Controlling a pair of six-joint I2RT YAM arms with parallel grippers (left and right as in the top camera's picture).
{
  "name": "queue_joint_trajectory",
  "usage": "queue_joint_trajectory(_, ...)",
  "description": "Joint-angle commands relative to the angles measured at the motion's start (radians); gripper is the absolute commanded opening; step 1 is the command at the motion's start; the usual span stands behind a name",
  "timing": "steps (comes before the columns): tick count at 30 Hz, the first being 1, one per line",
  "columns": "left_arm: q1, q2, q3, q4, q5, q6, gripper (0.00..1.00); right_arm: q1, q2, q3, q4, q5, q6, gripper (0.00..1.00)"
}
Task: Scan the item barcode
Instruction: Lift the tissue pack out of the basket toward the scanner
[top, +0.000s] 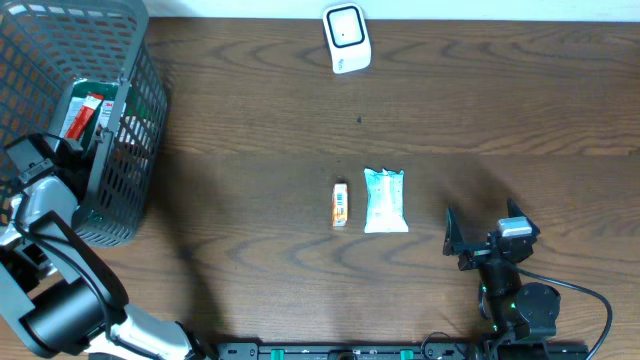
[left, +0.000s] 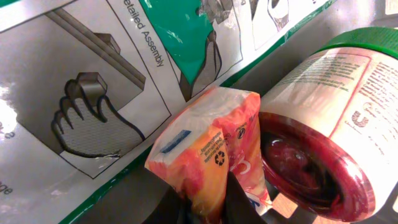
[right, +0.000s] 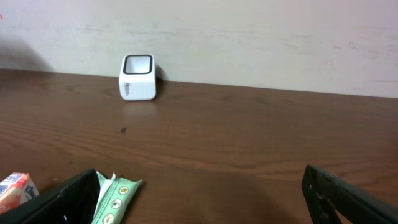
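Left fingers (left: 239, 208) clamped shut on orange packet (left: 205, 149) inside basket (top: 130, 170) — likely grasp step; right gripper (right: 202, 196) wide open, empty — next: lift clear of basket, barcode toward scanner (top: 346, 38).

Orange-pink packet (left: 205, 155), grey mesh basket (top: 135, 170), white scanner (top: 346, 38).

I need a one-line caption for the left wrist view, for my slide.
The left tool pinches an orange packet beside a red-filled jar, in front of a printed sheet.
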Motion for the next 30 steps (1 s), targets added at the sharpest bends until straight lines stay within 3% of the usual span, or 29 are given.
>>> queue_joint_trajectory(1, 0.005, -0.099, -0.025, -0.014, -0.01, -0.01, 0.07, 0.013, -0.001, -0.001, -0.004, 0.002, -0.004, 0.99)
queue_joint_trajectory(6, 0.004, -0.319, 0.028, -0.078, -0.119, -0.097, 0.07, 0.013, -0.001, -0.001, -0.004, 0.002, -0.004, 0.99)
queue_joint_trajectory(12, 0.003, -0.5, 0.223, -0.317, -0.233, -0.093, 0.07, 0.013, -0.001, -0.001, -0.004, 0.002, -0.004, 0.99)
queue_joint_trajectory(23, -0.035, -0.505, 0.61, -0.682, -0.259, -0.007, 0.07, 0.013, -0.001, -0.001, -0.004, 0.002, -0.004, 0.99)
queue_joint_trajectory(30, -0.187, -0.505, 0.729, -0.846, -0.454, 0.028, 0.07, 0.013, -0.001, -0.001, -0.004, 0.002, -0.004, 0.99)
